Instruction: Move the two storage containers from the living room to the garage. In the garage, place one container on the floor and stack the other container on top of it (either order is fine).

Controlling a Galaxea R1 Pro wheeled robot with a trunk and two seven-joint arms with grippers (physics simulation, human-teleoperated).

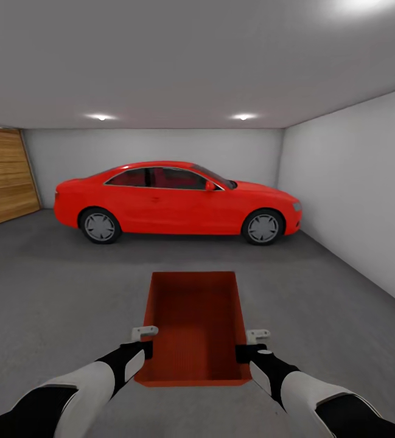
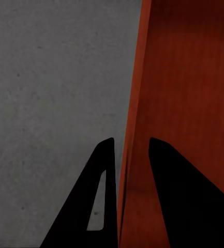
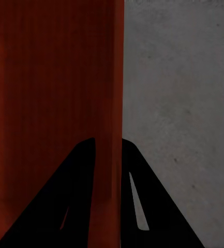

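bin (image 1: 192, 322): open orange-red, carried low over the grey garage floor (image 1: 51, 292), red car (image 1: 179, 199) well beyond | left claw (image 2: 126, 155): pinching bin's left wall, one finger either side | right claw (image 3: 107, 147): pinching bin's right wall likewise

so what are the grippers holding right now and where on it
One orange-red storage container, carried above the garage floor. The left gripper pinches its left side wall and the right gripper its right side wall, one finger inside and one outside each.
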